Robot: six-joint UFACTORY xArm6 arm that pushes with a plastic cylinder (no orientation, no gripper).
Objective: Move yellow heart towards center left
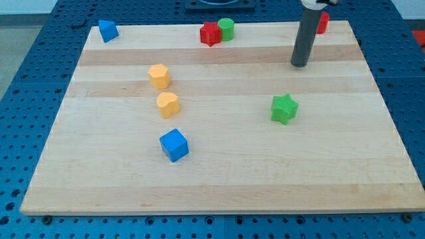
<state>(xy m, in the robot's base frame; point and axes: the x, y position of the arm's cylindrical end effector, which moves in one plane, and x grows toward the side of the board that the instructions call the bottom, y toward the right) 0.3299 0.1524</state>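
Observation:
The yellow heart (pixel 167 104) lies left of the board's middle. A yellow hexagon block (pixel 159 76) sits just above it, and a blue cube (pixel 174 145) sits just below it. My tip (pixel 300 65) rests on the board at the upper right, far to the right of the yellow heart and touching no block. A green star (pixel 284 108) lies below my tip.
A red star (pixel 210 33) and a green cylinder (pixel 226 28) stand together at the top edge. A red block (pixel 323 24) is partly hidden behind the rod at the top right. A blue triangular block (pixel 108 30) sits at the top left corner of the wooden board (pixel 219 186).

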